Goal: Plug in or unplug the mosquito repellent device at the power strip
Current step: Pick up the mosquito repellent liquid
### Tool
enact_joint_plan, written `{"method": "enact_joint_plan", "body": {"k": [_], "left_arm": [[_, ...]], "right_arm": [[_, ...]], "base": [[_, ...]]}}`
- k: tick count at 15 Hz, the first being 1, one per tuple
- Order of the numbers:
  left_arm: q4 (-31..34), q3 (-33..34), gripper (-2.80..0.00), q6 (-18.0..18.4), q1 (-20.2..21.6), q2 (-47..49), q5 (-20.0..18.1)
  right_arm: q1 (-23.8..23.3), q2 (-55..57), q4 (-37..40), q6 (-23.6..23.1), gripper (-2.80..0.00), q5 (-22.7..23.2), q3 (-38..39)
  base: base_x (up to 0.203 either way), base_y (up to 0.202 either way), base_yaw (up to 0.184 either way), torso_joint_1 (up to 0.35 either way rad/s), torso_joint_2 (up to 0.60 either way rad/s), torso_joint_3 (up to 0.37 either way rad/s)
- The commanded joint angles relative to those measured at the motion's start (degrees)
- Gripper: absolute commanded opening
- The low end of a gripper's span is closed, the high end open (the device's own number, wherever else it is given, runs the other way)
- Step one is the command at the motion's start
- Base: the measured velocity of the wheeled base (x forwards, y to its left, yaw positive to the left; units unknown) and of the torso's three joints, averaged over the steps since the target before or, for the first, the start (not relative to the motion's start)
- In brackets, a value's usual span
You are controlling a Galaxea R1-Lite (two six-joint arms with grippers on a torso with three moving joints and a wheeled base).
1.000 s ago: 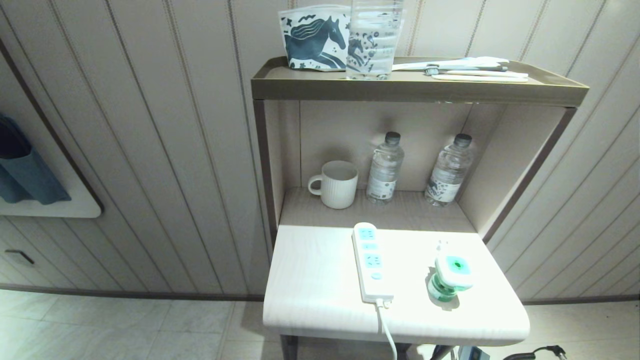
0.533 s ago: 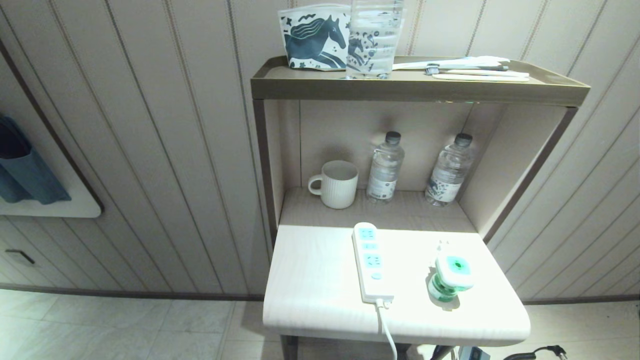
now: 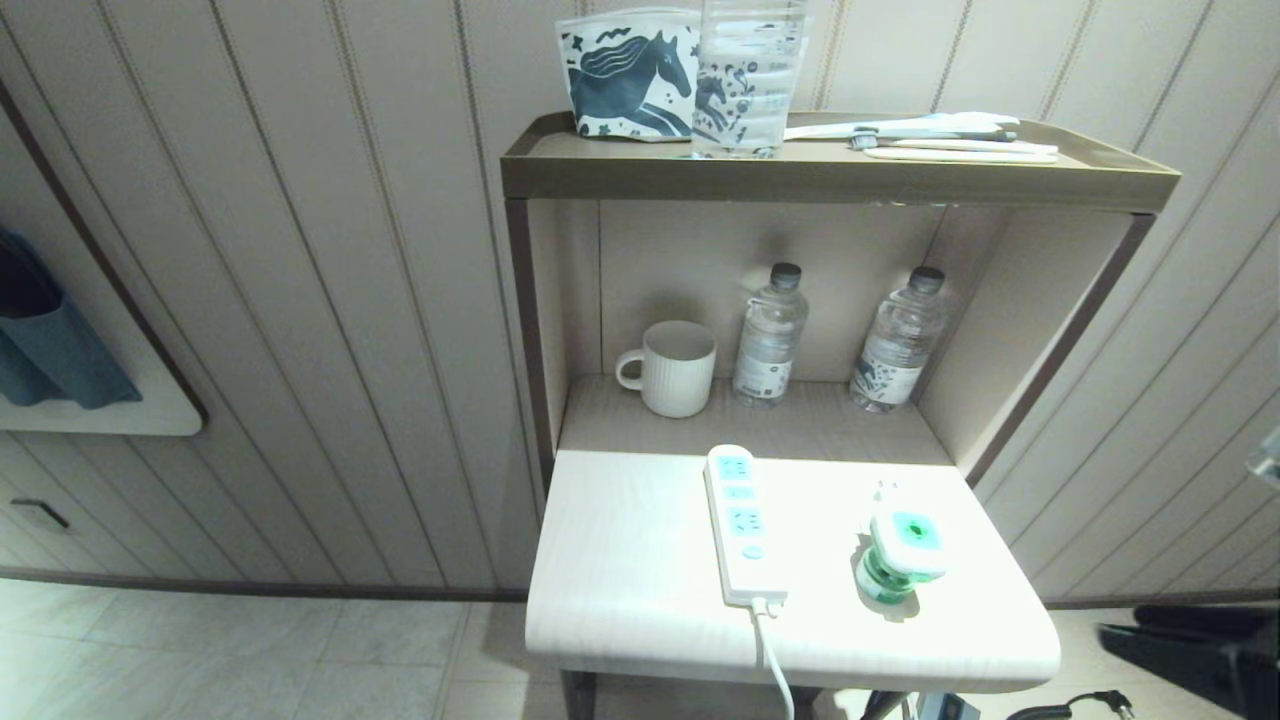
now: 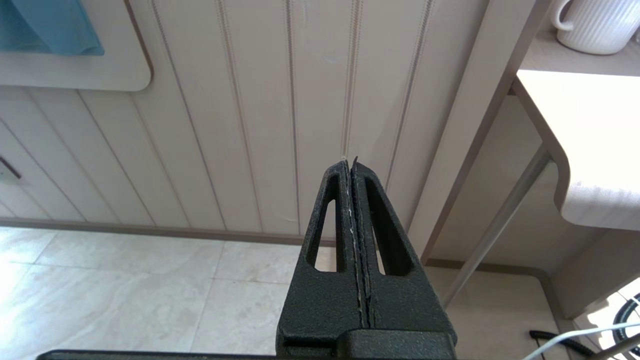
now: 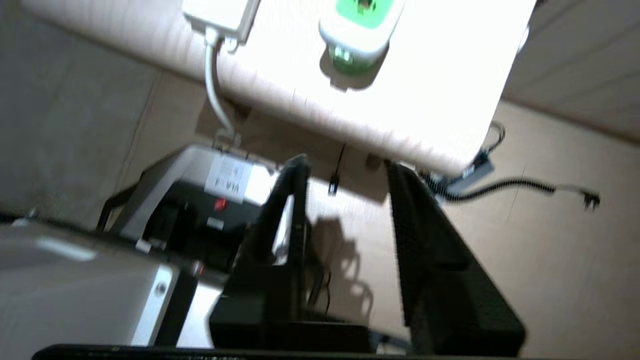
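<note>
Off to the left of the worktop (image 3: 640,560), the left claw (image 4: 350,165) is hanging a little above worktop height, its fingers pressed together on nothing. On the worktop, the power strip (image 3: 741,525) is lying lengthwise, and the mosquito repellent device (image 3: 900,553) is standing just to its right, unplugged. Above the worktop's level, off to the right of its front right corner, the right claw (image 5: 345,170) is hovering with fingers parted, holding nothing.
</note>
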Motion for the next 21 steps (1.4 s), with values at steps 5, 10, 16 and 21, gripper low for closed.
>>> {"method": "enact_joint_plan", "body": {"k": [5,10,16,21], "left_arm": [[0.0,0.0,-2.8,0.0,0.0,0.1,0.0],[0.0,0.0,-2.8,0.0,0.0,0.1,0.0],[0.0,0.0,-2.8,0.0,0.0,0.1,0.1],[0.0,0.0,-2.8,0.0,0.0,0.1,0.1]], "right_arm": [[3.4,4.0,-40.2,-4.9,0.0,-14.7,23.2],[6.5,16.9,-75.4,-6.4,0.0,-26.3,34.9],[7.6,34.9,-99.9,-4.3,0.0,-34.4,40.6],[6.9,46.3,-122.2,-3.2,0.0,-38.7,49.4]], "base": [[0.0,0.0,0.0,0.0,0.0,0.0],[0.0,0.0,0.0,0.0,0.0,0.0],[0.0,0.0,0.0,0.0,0.0,0.0],[0.0,0.0,0.0,0.0,0.0,0.0]]}}
